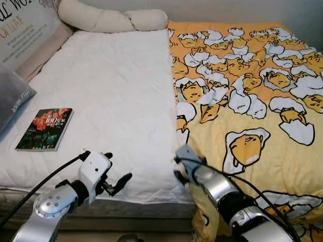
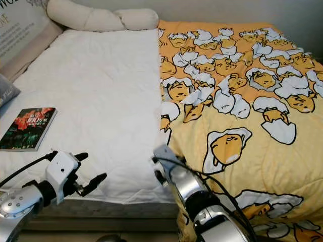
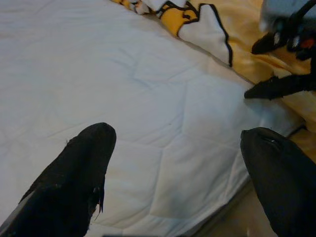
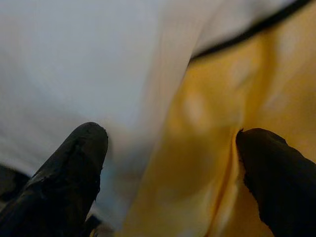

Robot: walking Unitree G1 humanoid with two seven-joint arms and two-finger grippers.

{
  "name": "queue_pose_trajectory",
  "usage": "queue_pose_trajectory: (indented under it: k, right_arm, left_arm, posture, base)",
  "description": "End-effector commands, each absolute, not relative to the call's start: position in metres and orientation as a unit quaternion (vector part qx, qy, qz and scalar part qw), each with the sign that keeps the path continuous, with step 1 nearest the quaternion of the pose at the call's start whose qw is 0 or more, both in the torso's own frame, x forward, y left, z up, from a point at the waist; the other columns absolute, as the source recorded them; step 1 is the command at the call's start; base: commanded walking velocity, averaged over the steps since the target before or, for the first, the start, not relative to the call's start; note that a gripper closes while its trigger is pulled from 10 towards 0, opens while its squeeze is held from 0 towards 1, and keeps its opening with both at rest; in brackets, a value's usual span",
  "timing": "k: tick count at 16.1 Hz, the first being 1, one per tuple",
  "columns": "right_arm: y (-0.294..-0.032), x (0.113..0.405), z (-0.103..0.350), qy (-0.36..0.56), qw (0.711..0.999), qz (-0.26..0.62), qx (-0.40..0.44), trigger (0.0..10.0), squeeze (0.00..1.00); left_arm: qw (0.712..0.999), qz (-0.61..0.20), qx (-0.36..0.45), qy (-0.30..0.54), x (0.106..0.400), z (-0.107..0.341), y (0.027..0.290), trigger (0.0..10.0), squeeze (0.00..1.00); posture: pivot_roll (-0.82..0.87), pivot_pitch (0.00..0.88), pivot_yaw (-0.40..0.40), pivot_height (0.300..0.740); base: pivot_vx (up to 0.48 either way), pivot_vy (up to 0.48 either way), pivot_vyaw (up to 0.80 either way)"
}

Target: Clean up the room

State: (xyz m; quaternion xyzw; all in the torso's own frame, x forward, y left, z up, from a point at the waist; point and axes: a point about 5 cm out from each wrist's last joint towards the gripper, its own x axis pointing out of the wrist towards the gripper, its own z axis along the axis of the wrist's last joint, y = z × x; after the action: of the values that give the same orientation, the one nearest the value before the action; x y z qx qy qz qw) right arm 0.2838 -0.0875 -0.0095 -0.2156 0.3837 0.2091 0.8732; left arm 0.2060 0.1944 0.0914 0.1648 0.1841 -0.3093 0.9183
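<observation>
Bed dead ahead: white quilted mattress (image 1: 111,96) on the left half, yellow egg-print duvet (image 1: 252,106) on the right half, its folded edge running down the middle from 12 to 6 o'clock.

Right gripper (image 4: 170,163) is at the duvet's near edge, approx 6 o'clock in the eye views, right where yellow fabric meets white. Fingers spread wide, one over the white side, the other against the yellow fold; nothing pinched btwn them. Wrist view is blurry, so actual contact w/ the cloth is hard to call.

Left gripper (image 1: 117,177) hovers at 7 o'clock over the mattress's front edge, fingers apart, holding nothing. Its wrist view looks across bare white quilting toward the duvet corner and the other gripper.

A book (image 1: 45,129) w/ dark red-green cover lies flat on the mattress at 9 o'clock, well apart from both grippers. Gray pillow (image 1: 12,98) just beyond it at the left edge. Cream bolster pillow (image 1: 108,19) along the head at 11–12 o'clock, printed cushion (image 1: 25,27) at 10.
</observation>
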Motion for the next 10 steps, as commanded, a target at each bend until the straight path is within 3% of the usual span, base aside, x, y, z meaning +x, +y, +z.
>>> queue_pose_trajectory:
  k: [1,2,3,4,10]
  right_arm:
    - [-0.089,0.281,-0.015,0.402,0.872,0.199,-0.195,10.0,0.00]
    - [-0.090,0.279,-0.018,0.409,0.871,0.194,-0.190,10.0,0.00]
    - [-0.094,0.279,-0.020,0.409,0.871,0.184,-0.200,6.5,0.00]
    - [-0.097,0.280,-0.020,0.410,0.871,0.177,-0.202,0.0,0.00]
    - [-0.100,0.284,-0.019,0.410,0.877,0.163,-0.190,0.0,0.00]
  left_arm:
    - [0.912,-0.327,0.169,0.181,0.208,0.095,0.193,10.0,0.00]
    - [0.909,-0.334,0.169,0.183,0.208,0.095,0.193,10.0,0.00]
    - [0.905,-0.344,0.168,0.185,0.208,0.095,0.192,10.0,0.00]
    - [0.903,-0.348,0.169,0.186,0.208,0.095,0.193,10.0,0.00]
    - [0.898,-0.356,0.175,0.189,0.210,0.096,0.195,10.0,0.00]
  posture:
    - [0.18,0.033,0.041,0.740]
    - [0.18,0.036,0.043,0.740]
    - [0.18,0.041,0.043,0.740]
    - [0.19,0.043,0.044,0.740]
    - [0.21,0.053,0.040,0.740]
  base:
    - [0.000,0.000,0.00]
    - [0.000,0.000,0.00]
    - [0.000,0.000,0.00]
    - [0.000,0.000,0.00]
    - [0.000,0.000,0.00]
